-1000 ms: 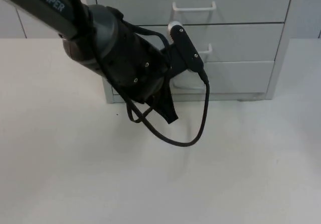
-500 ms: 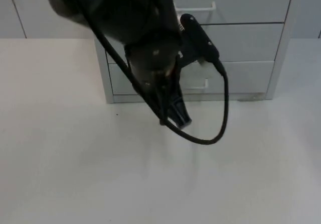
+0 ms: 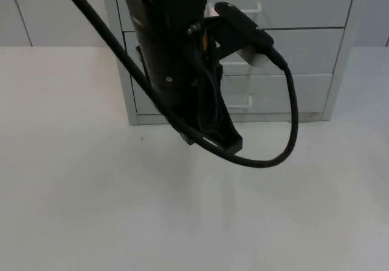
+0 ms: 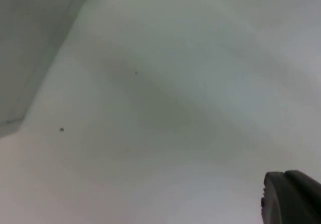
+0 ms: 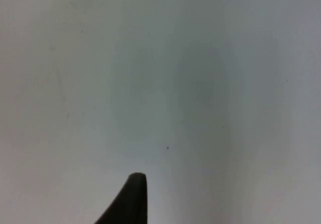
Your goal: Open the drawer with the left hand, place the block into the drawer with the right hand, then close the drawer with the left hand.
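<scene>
Left gripper (image 3: 222,140) lower before shut drawer (image 3: 285,92)

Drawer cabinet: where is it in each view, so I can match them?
Top view: drawer cabinet at the table top's far edge, partly behind the left arm.
Left wrist view: its grey lower corner meets the table top.
Right wrist view: bare table top beyond the fingertip.
Shared landmark: the white table top.

My left claw (image 3: 222,138) is plain black. Behind it stands the pale grey drawer cabinet (image 3: 292,58) with white loop handles (image 3: 236,7) — unpatterned. The flat tabletop (image 3: 91,210) is white, bare but for tiny dark specks (image 4: 61,129).
</scene>
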Controlling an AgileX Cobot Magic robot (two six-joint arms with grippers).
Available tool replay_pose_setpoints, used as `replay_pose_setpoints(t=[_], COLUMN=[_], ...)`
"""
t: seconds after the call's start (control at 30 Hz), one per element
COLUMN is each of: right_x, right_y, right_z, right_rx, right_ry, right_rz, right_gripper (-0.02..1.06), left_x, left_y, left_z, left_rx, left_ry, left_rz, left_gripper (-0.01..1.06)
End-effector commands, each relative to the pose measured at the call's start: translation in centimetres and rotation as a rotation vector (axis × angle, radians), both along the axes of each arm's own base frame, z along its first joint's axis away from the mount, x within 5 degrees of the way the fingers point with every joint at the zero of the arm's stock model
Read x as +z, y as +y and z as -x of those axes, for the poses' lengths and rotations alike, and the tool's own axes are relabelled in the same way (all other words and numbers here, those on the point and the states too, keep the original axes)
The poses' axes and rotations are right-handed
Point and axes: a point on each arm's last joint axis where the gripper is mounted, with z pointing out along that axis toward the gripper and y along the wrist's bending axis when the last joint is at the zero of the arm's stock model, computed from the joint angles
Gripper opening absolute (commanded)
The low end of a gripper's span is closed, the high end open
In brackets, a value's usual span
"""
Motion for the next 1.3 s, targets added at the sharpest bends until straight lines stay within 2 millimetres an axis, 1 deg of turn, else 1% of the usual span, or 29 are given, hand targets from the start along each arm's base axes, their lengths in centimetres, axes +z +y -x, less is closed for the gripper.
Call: replay_pose_setpoints(t=[0.0,0.07,0.1,0.13,0.17,0.2,0.23,0.3,0.33,0.43,0.47,0.5,0.53,0.57,0.6,0.67,0.7,0.73,0.77,0.8,0.83,0.87,0.9,1.03,1.07,1.13,1.2,1.23,1.27], right_x=[-0.1,-0.1,-0.1,-0.1,-0.1,-0.1,0.0,0.0,0.0,0.0,0.0,0.0,0.0,0.0,0.0,0.0,0.0,0.0,0.1,0.1,0.1,0.1,0.1,0.0,0.0,0.0,0.0,0.0,0.0], right_y=[0.1,0.1,0.1,0.1,0.1,0.1,0.1,0.1,0.1,0.1,0.1,0.1,0.1,0.1,0.2,0.2,0.2,0.2,0.2,0.2,0.2,0.2,0.2,0.4,0.4,0.4,0.4,0.4,0.4], right_z=[0.1,0.1,0.1,0.1,0.1,0.1,0.0,0.0,0.0,0.0,0.0,0.0,0.0,0.0,0.0,0.0,-0.1,-0.1,-0.1,-0.1,-0.1,-0.1,-0.1,-0.1,-0.1,-0.1,-0.1,-0.1,-0.1], right_rx=[0.007,0.007,0.007,0.007,0.007,0.007,0.007,0.007,0.007,0.004,0.004,0.004,0.003,0.002,0.001,0.001,0.001,0.001,0.001,0.001,0.001,0.0,0.0,-0.004,-0.004,-0.001,-0.001,-0.001,-0.001], right_ry=[-0.002,-0.002,-0.002,-0.002,-0.002,-0.004,-0.006,-0.006,-0.006,-0.006,-0.006,-0.006,-0.007,-0.009,-0.013,-0.017,-0.024,-0.024,-0.026,-0.026,-0.026,-0.026,-0.026,-0.025,-0.025,-0.025,-0.025,-0.025,-0.025], right_rz=[0.005,0.005,0.005,0.005,0.005,0.005,0.005,0.005,0.005,0.0,0.0,0.0,-0.004,-0.008,-0.015,-0.017,-0.018,-0.018,-0.018,-0.02,-0.02,-0.022,-0.022,-0.04,-0.04,-0.04,-0.04,-0.04,-0.04], right_gripper=[1.05,1.05,1.05,1.05,1.05,1.05,1.05,1.05,1.05,1.05,1.05,1.05,1.05,1.05,1.05,1.05,1.05,1.05,1.05,1.05,1.05,1.05,1.05,1.05,1.05,1.05,1.05,1.05,1.05], left_x=[0.9,1.9,1.9,2.6,3.8,4.6,5.0,6.8,6.8,9.4,10.3,10.3,11.4,11.8,13.0,14.4,15.2,15.2,15.6,16.6,17.0,18.0,18.0,20.4,20.4,20.9,20.5,20.5,19.7], left_y=[0.6,1.6,1.6,2.5,3.8,4.8,5.4,7.7,7.7,11.5,12.5,12.5,14.0,14.5,15.5,16.5,16.8,16.8,16.9,17.1,17.2,17.3,17.3,17.3,17.3,17.5,17.8,17.8,17.9], left_z=[-0.1,-0.6,-0.6,-0.9,-1.3,-1.7,-1.8,-2.2,-2.2,-2.5,-2.4,-2.4,-2.3,-2.2,-1.7,-0.9,-0.4,-0.4,-0.1,0.6,0.9,1.8,1.8,4.1,4.1,5.1,6.3,6.3,7.2], left_rx=[0.021,0.075,0.075,0.113,0.157,0.19,0.208,0.271,0.271,0.386,0.417,0.417,0.462,0.47,0.487,0.49,0.482,0.482,0.482,0.466,0.46,0.444,0.444,0.396,0.396,0.382,0.379,0.379,0.386], left_ry=[0.006,0.008,0.008,0.009,0.004,-0.002,-0.006,-0.031,-0.031,-0.068,-0.084,-0.084,-0.105,-0.114,-0.128,-0.148,-0.161,-0.161,-0.168,-0.188,-0.198,-0.225,-0.225,-0.284,-0.284,-0.314,-0.334,-0.334,-0.333], left_rz=[0.013,0.054,0.054,0.081,0.112,0.128,0.135,0.158,0.158,0.211,0.235,0.235,0.263,0.271,0.307,0.347,0.37,0.37,0.385,0.416,0.424,0.451,0.451,0.521,0.521,0.532,0.541,0.541,0.546], left_gripper=[0.0,0.0,0.0,0.0,0.0,0.0,0.0,0.0,0.0,0.0,0.0,0.0,0.0,0.0,0.0,0.0,0.0,0.0,0.0,0.0,0.0,0.0,0.0,0.0,0.0,0.0,0.0,0.0,0.0])
